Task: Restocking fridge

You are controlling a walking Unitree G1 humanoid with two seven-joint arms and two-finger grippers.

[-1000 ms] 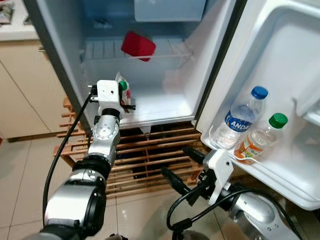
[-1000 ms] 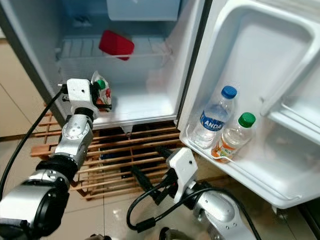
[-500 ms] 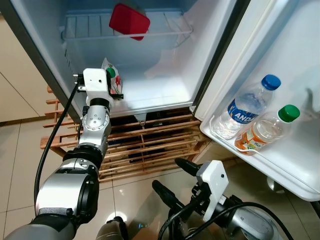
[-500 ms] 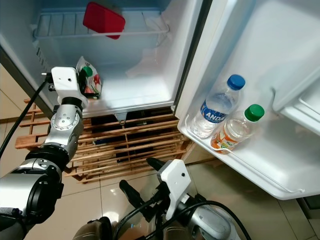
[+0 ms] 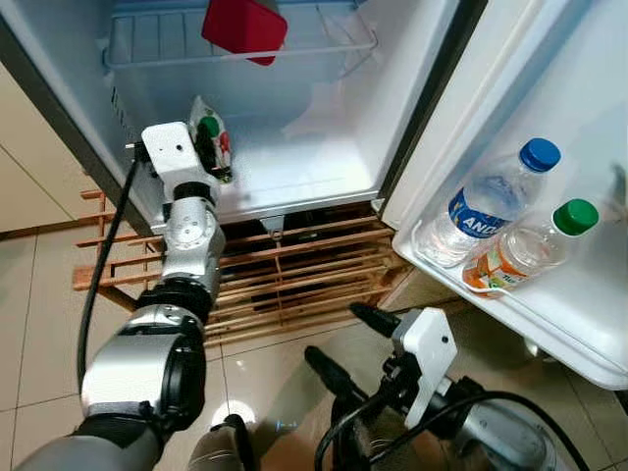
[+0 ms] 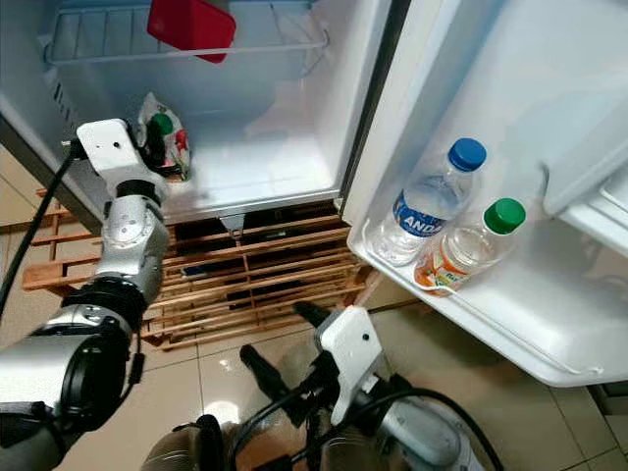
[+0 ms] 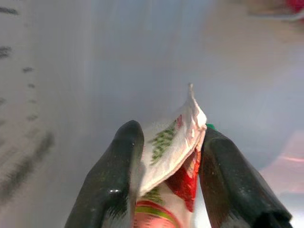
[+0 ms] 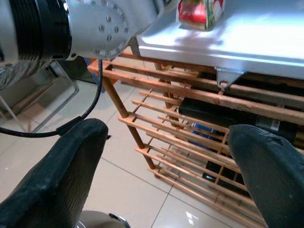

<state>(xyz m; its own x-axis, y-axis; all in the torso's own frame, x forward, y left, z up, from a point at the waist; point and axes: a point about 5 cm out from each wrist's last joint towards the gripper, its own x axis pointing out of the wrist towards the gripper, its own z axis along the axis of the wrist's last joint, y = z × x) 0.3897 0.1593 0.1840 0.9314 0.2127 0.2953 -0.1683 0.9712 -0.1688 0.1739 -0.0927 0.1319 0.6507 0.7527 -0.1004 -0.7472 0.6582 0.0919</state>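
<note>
Left gripper [image 7: 164, 156] clamped on a small white, red and green printed carton with a green screw cap [image 5: 210, 137], both black fingers [image 7: 114, 180] pressed to its sides, gabled top poking out between them. Carton held upright just past the front lip of the white fridge floor [image 5: 294, 167], at the floor's left edge, close to the left inner wall. Base seemingly at or just above the floor; contact not confirmed from the head views.

Against the frames a second back: left arm moved only slightly, carton already just inside the front edge and over the floor then. Whole picture also shifted, so part of that owed to the camera tilting and stepping in. Grip unchanged throughout.

Above and beyond the gripper: wire shelf [image 5: 339, 44] with a red lidded plastic box [image 5: 245, 25] resting on it. Below the gripper: slatted wooden rack [image 5: 294, 280] carrying the fridge, over pale floor tiles.

Well off to the gripper's right, on the open door's bottom shelf [image 5: 549, 324]: clear water bottle with blue cap [image 5: 491, 211] and a clear bottle with green cap and orange label [image 5: 530, 250], side by side, touching or nearly so.

Right gripper [image 8: 166, 156] low near the tiles, fingers spread wide, nothing between them, idle.

Judged: carrying-in nearly finished; set-down and release outstanding. Carton narrow and tall, so liable to tip if released before its base sat flat.
</note>
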